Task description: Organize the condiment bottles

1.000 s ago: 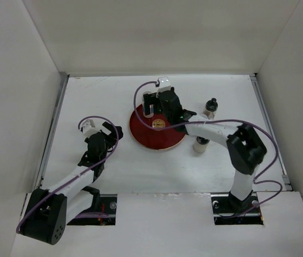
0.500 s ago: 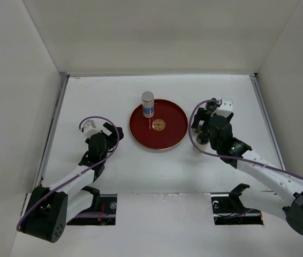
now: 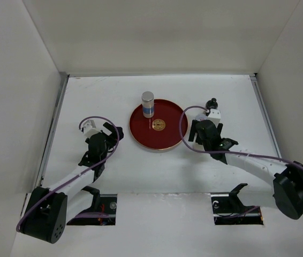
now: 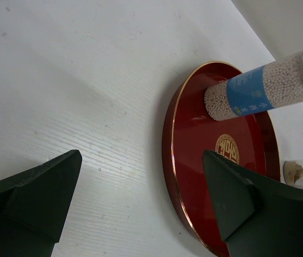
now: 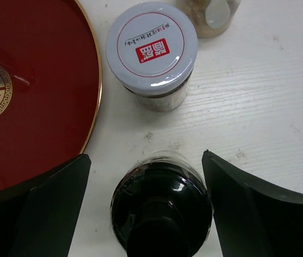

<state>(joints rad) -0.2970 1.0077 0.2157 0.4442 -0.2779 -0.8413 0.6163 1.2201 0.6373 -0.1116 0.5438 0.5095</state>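
The grey-capped cylinder with blue label [image 3: 148,103] stands on the far left part of the red tray [image 3: 167,136]; it also shows in the left wrist view [image 4: 253,93]. My right gripper [image 3: 206,124] is open, with its jaws on either side of the black-capped bottle [image 5: 162,209], apart from it. The bottle's cap [image 3: 212,101] is hidden under the gripper in the top view. A white-lidded jar [image 5: 151,48] stands beyond it beside the tray rim [image 5: 90,107], and a second jar [image 5: 210,16] behind that. My left gripper [image 3: 114,131] is open and empty left of the tray [image 4: 189,150].
White walls [image 3: 17,107] close in the table on three sides. A metal rail [image 3: 55,123] runs along the left edge. Purple cables loop over both wrists. The jars show just past my right gripper in the top view; one shows at the left wrist view's right edge [image 4: 301,174].
My right gripper let go of the grey-capped cylinder on the tray, swung right off the tray, and now sits over the black-capped bottle. The left arm has not moved.
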